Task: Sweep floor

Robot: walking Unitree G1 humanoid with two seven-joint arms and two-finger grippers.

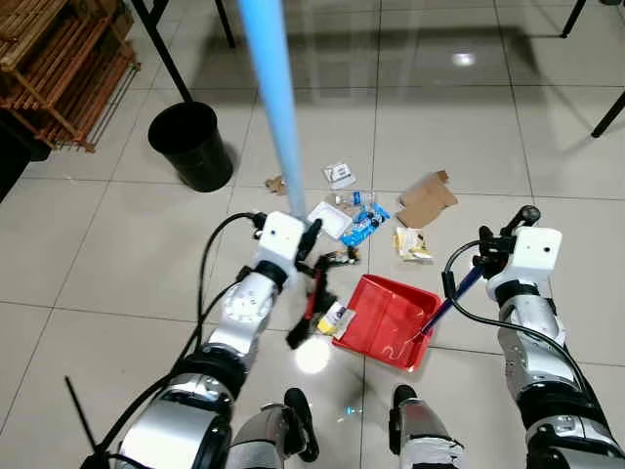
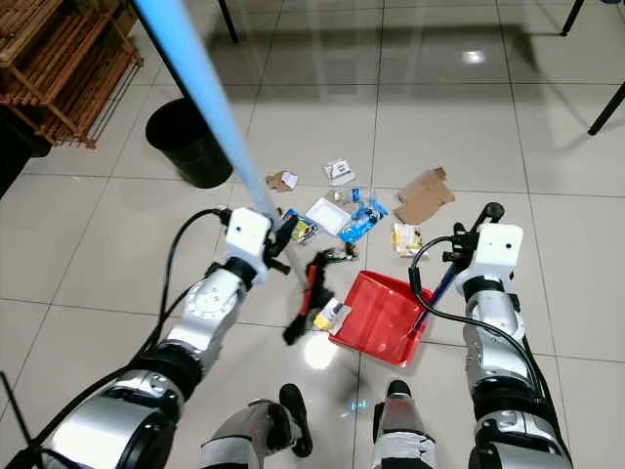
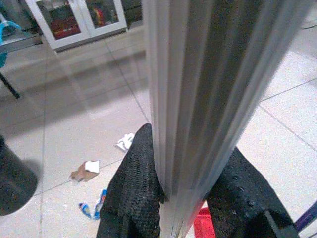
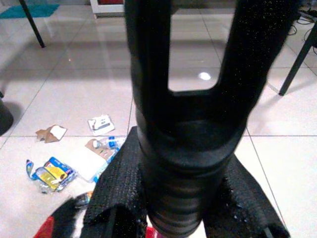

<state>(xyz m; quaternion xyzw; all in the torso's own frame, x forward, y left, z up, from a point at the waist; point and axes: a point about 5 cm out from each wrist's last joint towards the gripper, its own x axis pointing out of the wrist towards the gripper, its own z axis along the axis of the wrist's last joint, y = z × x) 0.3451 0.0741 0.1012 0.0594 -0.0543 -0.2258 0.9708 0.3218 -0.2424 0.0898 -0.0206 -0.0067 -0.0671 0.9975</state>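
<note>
A: What do the head views give that the wrist views cannot?

B: The whole layout. The red dustpan [image 1: 386,320] lies on the tiled floor [image 1: 88,244] directly before the robot's feet. The broom head [image 1: 311,305] rests just beside the dustpan's near-left edge, against a small yellow scrap [image 1: 336,317]. Beyond the dustpan lies scattered litter: a blue wrapper [image 1: 364,223], a white tray [image 1: 330,219], torn cardboard [image 1: 426,200]. A black bin [image 1: 191,145] stands well beyond and left of the dustpan, near a wooden rack [image 1: 61,68].

A: And the wrist views?

B: Grip detail. The left wrist view shows both fingers [image 3: 136,191] pressed against the pale blue broom pole [image 3: 208,89]. The right wrist view shows the pads [image 4: 116,191] clamped on the black dustpan handle [image 4: 190,148].

A: Position of each gripper relative to the dustpan?

B: The left gripper [image 1: 305,239] pinches the pole above and left of the dustpan. The right gripper [image 1: 485,256] pinches the handle up and right of the dustpan.
</note>
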